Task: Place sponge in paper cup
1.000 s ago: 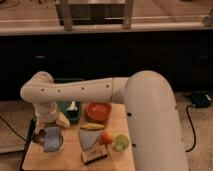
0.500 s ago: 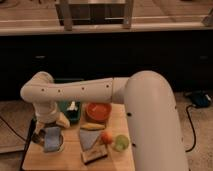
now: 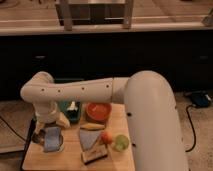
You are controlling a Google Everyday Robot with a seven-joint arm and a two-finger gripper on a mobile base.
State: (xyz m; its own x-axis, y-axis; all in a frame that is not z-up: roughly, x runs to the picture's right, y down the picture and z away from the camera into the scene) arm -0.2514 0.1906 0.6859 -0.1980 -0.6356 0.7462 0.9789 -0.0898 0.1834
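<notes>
The light-blue sponge [image 3: 51, 138] lies at the left of the wooden table [image 3: 70, 161], under my wrist. A pale rounded rim, which looks like the white paper cup [image 3: 46, 148], shows around and below it; I cannot tell whether the sponge rests inside it or is held just over it. My gripper [image 3: 46, 131] hangs straight down from the white arm [image 3: 75, 92] and is right at the sponge's upper edge. The arm hides little of the gripper.
A red-orange bowl [image 3: 98, 111] and a dark green bin [image 3: 71, 109] stand at the back of the table. A yellow piece [image 3: 92, 126], a grey-blue wedge [image 3: 88, 139], a tan block with a dark top [image 3: 95, 155], a red fruit [image 3: 106, 136] and a small green cup [image 3: 121, 143] lie to the right of the sponge.
</notes>
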